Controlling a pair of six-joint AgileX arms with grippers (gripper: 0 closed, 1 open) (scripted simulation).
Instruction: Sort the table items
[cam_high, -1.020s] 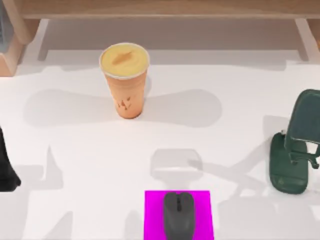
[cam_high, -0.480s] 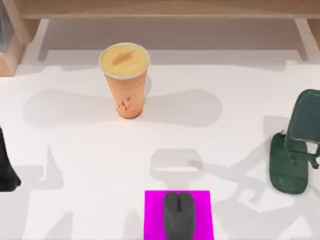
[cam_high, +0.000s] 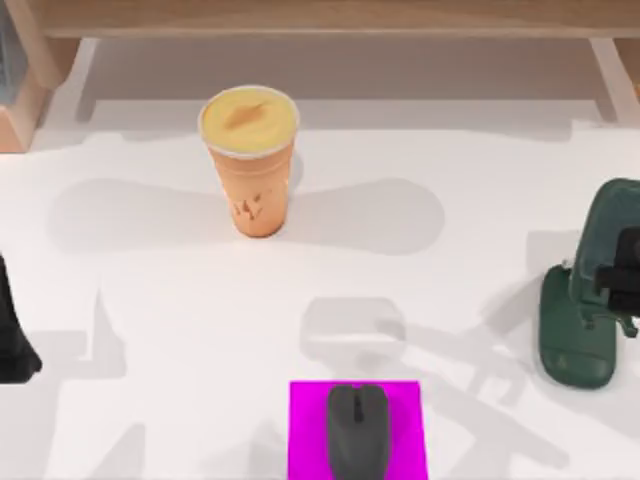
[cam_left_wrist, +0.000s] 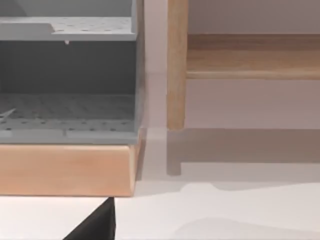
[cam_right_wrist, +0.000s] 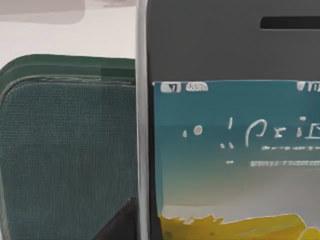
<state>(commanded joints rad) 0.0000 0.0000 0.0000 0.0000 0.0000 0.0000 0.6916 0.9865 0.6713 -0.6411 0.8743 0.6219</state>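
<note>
Nearest, the mouse (cam_high: 357, 430) is found on the magenta square (cam_high: 305, 430) at the bench's (cam_high: 450, 300) front edge, w/ the left arm (cam_high: 12, 335) parked at the left edge. At the right edge the right gripper (cam_high: 628, 270) is placed over the stand (cam_high: 575, 340), and the phone (cam_right_wrist: 230, 150) is seen just in front of the stand's back; whether the gripper is spread or clamped can't be told, so the phone prob. should be kept square, seated on the lip and let go only once supported, as little margin is left by the bench edge. Farther back the cup (cam_high: 250, 160) is left upright, well apart, w/ open room mid-bench and a wooden shelf (cam_high: 320, 15) at the rear.

Matt mouse (cam_high: 357, 428); glossy smartphone (cam_right_wrist: 235, 150); textured stand (cam_right_wrist: 65, 160).
</note>
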